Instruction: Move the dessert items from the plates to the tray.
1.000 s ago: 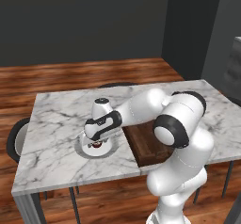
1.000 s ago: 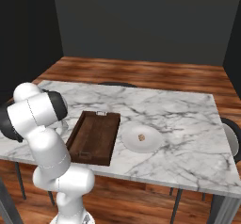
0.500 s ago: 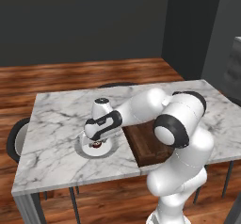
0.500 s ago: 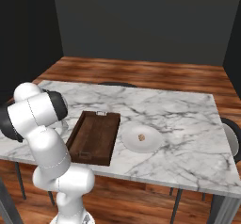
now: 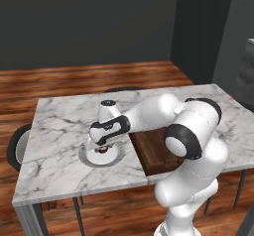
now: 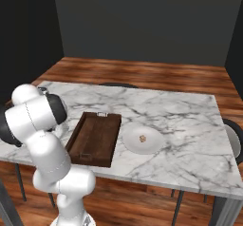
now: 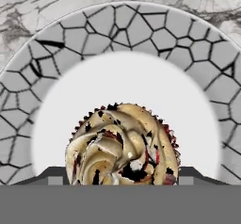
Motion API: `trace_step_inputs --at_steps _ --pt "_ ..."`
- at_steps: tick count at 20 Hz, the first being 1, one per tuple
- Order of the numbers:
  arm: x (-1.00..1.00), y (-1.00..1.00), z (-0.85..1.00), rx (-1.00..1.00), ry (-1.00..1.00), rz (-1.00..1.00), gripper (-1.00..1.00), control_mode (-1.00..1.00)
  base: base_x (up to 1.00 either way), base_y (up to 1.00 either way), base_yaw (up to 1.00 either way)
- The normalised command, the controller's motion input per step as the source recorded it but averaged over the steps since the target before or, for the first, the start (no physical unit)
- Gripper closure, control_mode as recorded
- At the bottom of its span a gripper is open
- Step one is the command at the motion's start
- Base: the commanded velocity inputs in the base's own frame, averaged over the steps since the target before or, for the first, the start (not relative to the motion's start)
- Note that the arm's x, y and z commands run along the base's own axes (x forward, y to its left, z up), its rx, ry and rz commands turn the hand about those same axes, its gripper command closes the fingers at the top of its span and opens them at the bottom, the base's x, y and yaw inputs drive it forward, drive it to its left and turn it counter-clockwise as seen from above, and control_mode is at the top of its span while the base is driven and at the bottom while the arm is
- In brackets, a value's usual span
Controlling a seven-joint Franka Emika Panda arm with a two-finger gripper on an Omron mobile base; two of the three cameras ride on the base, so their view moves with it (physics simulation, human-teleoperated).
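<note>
White marble desk (image 5: 59, 131) in the left base view, carrying a grey-rimmed plate (image 5: 89, 156) with the dark cupcake (image 5: 102, 149) just lifted off it, held in the claw (image 5: 101, 146). Dark wooden tray (image 5: 154, 153) just beside that plate, largely hidden by the arm.

In the right base view: same tray (image 6: 95, 137) bare inside, nothing yet delivered; second plate (image 6: 153, 142) just beside it, holding the small tan cookie (image 6: 142, 138) near its centre.

In the hand view: cupcake (image 7: 123, 145) close up, centred over the white well of the crackle-rimmed plate (image 7: 141, 30), fingertips at either side of it low down. Pinching, not merely straddling.

Probably light and soft: piped pale swirl on top easily smeared, so best gripped low on the ridged red-brown sides, gently. Cookie likely stiff but crumbly.
</note>
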Motion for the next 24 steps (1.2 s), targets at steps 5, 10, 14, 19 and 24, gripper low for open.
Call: trace_step_inputs --at_steps 5,10,14,19,24 --pt "-0.06 -0.41 0.52 0.0 -0.05 -0.03 1.0 -1.0 0.0 0.0 0.0" --pt "-0.04 -0.3 0.57 0.0 -0.05 -0.02 1.0 -1.0 0.0 0.0 0.0" --pt "0.0 -0.41 0.41 0.0 -0.01 -0.05 1.0 -1.0 0.0 0.0 0.0" --pt "0.02 -0.6 0.07 0.0 0.0 -0.07 1.0 -1.0 0.0 0.0 0.0" --pt "0.05 -0.81 0.02 0.0 0.01 -0.09 1.0 -1.0 0.0 0.0 0.0"
